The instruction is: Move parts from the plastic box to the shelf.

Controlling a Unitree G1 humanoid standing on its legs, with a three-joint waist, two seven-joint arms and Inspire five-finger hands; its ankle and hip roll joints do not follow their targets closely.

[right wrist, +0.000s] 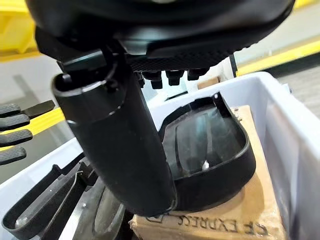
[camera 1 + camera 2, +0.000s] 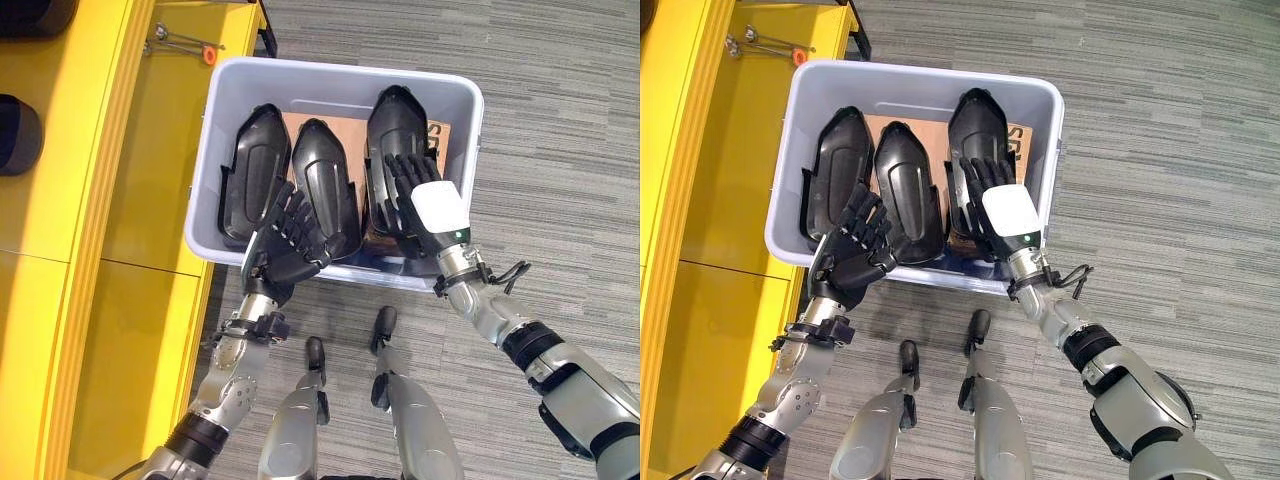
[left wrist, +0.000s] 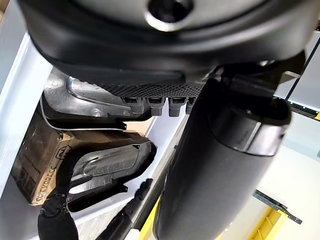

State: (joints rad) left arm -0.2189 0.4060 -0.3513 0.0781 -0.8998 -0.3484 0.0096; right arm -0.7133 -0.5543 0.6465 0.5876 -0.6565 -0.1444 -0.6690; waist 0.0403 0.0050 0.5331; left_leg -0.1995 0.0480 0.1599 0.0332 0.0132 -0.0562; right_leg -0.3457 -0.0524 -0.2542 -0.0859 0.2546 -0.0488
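Note:
A pale grey plastic box (image 2: 340, 72) stands on the floor beside the yellow shelf (image 2: 150, 170). Three black moulded shell parts lie in it side by side: a left part (image 2: 255, 155), a middle part (image 2: 325, 180) and a right part (image 2: 395, 120) that rests on a cardboard carton (image 2: 300, 125). My left hand (image 2: 285, 245) hovers at the box's near rim with its fingers spread over the near ends of the left and middle parts. My right hand (image 2: 425, 205), white-covered, reaches over the right part (image 1: 210, 145) with its fingers straight, gripping nothing.
On the shelf's yellow board lies a metal tool with an orange tip (image 2: 180, 42). Two dark round objects (image 2: 15, 135) sit on the shelf's far left. Grey striped carpet (image 2: 560, 120) surrounds the box on the right.

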